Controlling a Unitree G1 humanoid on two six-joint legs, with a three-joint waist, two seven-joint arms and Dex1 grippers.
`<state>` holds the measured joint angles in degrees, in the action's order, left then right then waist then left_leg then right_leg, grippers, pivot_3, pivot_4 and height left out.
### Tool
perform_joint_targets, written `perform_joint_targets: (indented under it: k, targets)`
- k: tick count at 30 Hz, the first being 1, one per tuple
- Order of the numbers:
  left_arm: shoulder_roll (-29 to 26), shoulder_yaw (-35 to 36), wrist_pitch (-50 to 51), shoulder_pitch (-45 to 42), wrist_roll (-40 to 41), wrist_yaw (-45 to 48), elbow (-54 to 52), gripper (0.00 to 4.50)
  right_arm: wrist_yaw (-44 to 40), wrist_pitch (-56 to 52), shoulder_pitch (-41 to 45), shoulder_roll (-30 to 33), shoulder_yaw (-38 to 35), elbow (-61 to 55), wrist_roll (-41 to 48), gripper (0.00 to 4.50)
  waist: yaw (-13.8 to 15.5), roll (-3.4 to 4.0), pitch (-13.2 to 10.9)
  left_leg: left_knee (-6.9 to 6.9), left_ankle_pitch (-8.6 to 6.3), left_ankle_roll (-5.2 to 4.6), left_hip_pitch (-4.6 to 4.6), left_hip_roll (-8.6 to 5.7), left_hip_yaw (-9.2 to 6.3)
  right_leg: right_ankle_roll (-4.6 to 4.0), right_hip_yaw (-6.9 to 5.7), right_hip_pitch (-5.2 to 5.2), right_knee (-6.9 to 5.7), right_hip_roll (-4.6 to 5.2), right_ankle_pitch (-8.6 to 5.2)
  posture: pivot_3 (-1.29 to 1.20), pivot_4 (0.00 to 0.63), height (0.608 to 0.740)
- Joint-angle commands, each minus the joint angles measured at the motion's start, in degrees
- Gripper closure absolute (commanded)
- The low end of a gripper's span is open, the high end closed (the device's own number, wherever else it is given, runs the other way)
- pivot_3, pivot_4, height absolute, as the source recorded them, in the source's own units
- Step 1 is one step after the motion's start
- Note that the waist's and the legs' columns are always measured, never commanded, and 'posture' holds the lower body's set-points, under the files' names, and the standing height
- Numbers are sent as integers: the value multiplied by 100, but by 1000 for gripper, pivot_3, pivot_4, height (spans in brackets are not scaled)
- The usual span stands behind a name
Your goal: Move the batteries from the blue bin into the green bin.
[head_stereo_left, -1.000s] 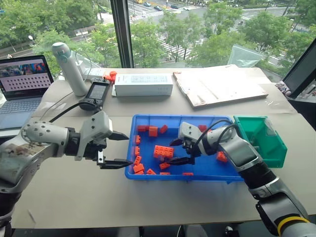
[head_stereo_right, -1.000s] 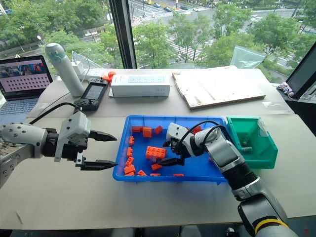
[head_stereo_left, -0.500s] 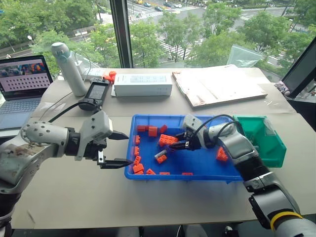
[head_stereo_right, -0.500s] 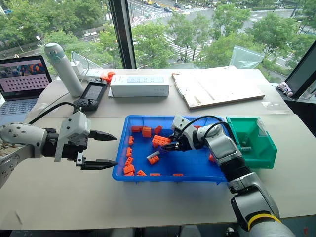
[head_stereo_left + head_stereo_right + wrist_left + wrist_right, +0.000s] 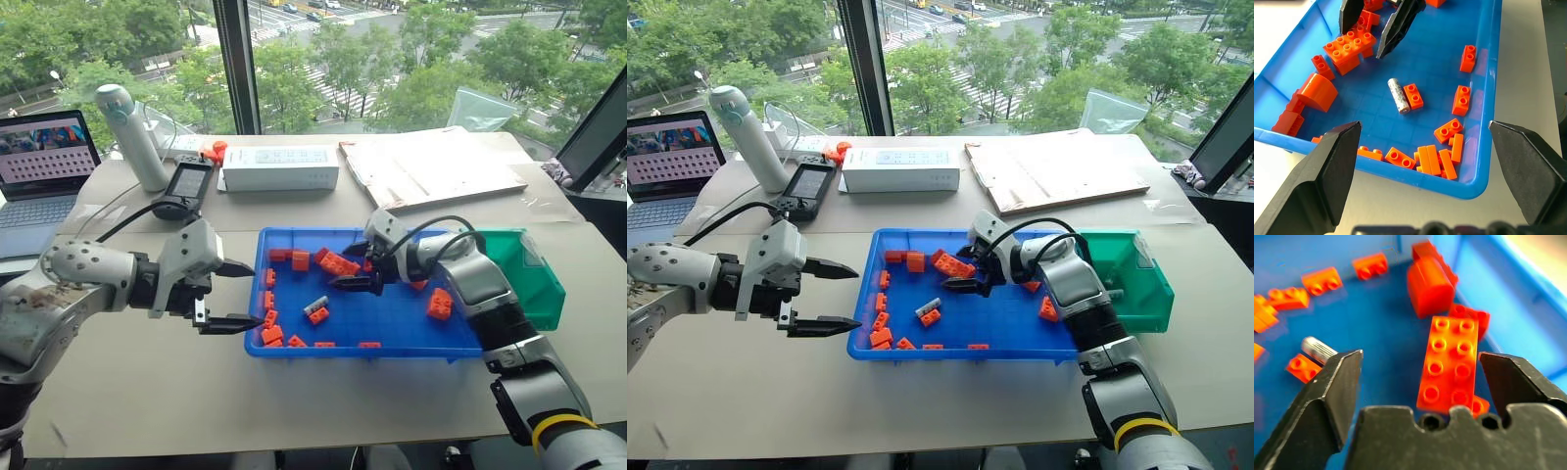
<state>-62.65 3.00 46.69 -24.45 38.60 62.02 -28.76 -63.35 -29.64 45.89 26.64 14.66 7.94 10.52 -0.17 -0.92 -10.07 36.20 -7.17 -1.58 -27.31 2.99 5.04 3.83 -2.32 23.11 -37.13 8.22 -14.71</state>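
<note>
Fingers (image 5: 351,266) spread, battery (image 5: 315,305) lying diagonal

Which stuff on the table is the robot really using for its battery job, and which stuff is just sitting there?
For the job:
battery beside a small brick
blue bin
green bin
right gripper, open, over the blue bin
left gripper, open, beside the blue bin

Just lying about:
orange bricks
laptop
white box
bottle

One battery (image 5: 1399,95) lay on open blue bin (image 5: 411,338) floor, a small brick (image 5: 1413,95) touching one side. Bricks crowded the bin's left wall (image 5: 271,318) and far edge. The large brick (image 5: 1449,363) sat just below the right gripper (image 5: 353,266), whose fingers stood apart.
</note>
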Motion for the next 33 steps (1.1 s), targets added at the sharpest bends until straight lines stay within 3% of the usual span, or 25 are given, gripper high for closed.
perform_joint_targets:
  k: [1,19,22,33]
  targets:
    - [8,25,-50,-125,10,41,-29,0,40,-60,-152,-111,139,-515,69,26,-4,0,0,0,0,0,0,0,0,0,0,0,0,0,0,0,150,730]
    - [-30,103,-146,5,-59,83,-12,0,48,224,-442,-336,1053,124,-626,26,-3,-1,0,1,0,2,0,0,0,-1,-2,2,0,0,0,0,150,730]
    - [-38,113,-147,26,-58,81,-25,0,22,321,-500,-260,1158,223,-789,757,0,-3,2,2,-1,2,2,0,-1,-1,-2,4,0,0,0,0,150,730]
    - [-18,56,-182,-17,-80,97,-12,0,13,623,-512,19,1153,445,-1145,4449,2,-24,16,3,-13,22,20,1,-3,-1,-4,0,1,0,0,0,150,730]
